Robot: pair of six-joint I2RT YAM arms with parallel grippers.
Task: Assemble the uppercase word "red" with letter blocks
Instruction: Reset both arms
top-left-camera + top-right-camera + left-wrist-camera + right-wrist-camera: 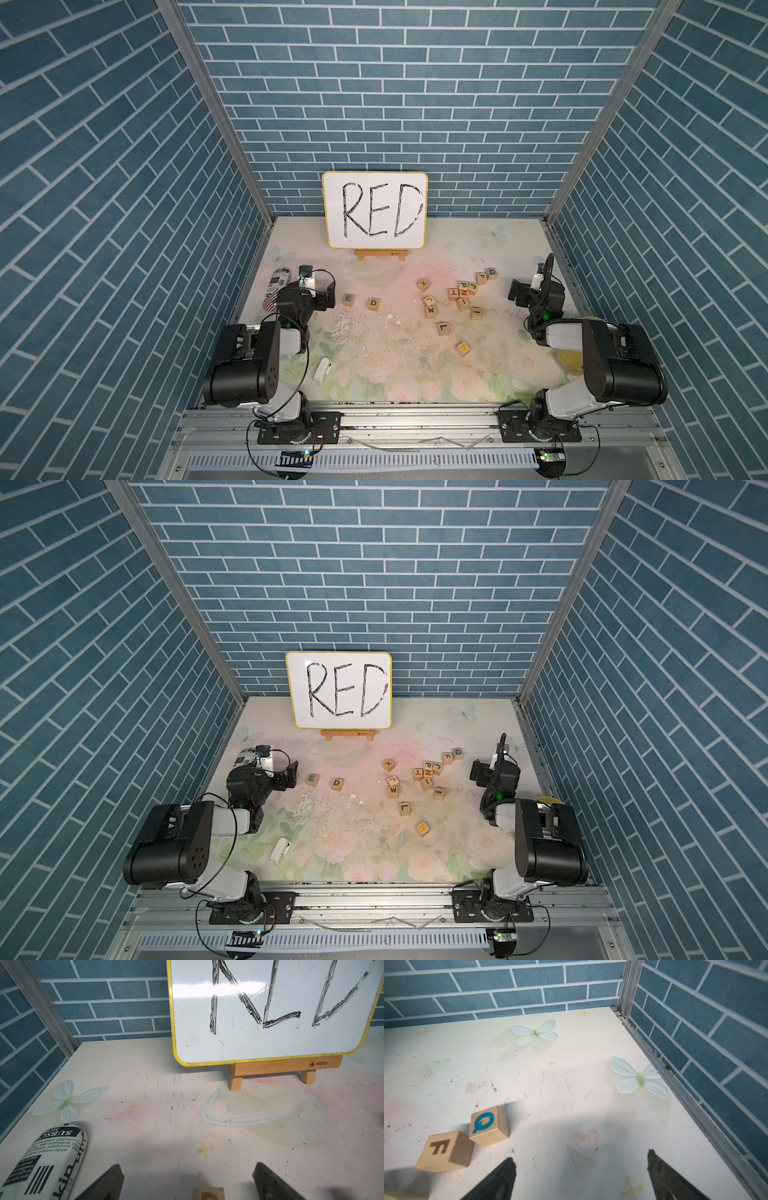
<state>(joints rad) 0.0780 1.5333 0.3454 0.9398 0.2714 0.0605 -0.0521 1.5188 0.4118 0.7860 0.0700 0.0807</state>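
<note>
Lying in place: the E block point(348, 299) and the D block point(373, 303) sit near each other on the desk point(374, 365). In both top views they read E then D, with a gap between them, in front of the whiteboard point(375, 210).
R block point(208, 1193): not visible in either top view. The left wrist view shows a wooden cube at the frame edge, between the left fingers, its dark letter cut off. I take it for the R but cannot be sure.
Left pincer point(188, 1169): wide, holding nothing, low over the desk, just beside the E block.
Right pincer point(581, 1157): wide and empty, over bare desk near the Q block point(489, 1125) and F block point(445, 1151), well apart from the word.
Step in hand: holding still with the left pincer open, that cube already left of the E.
Risk, grip: the cube sits on the desk below the open fingers. If it is off-centre, closing could twist it or push it aside.
Risk, neighbours: the printed can point(43, 1163) lies just beside one finger and the E block is close on the other side — a sideways shift could roll the can or knock E out of line.
Risk, letter: the loose pile point(461, 291) holds a P that resembles R, and a wrong or turned cube would spoil the word.
</note>
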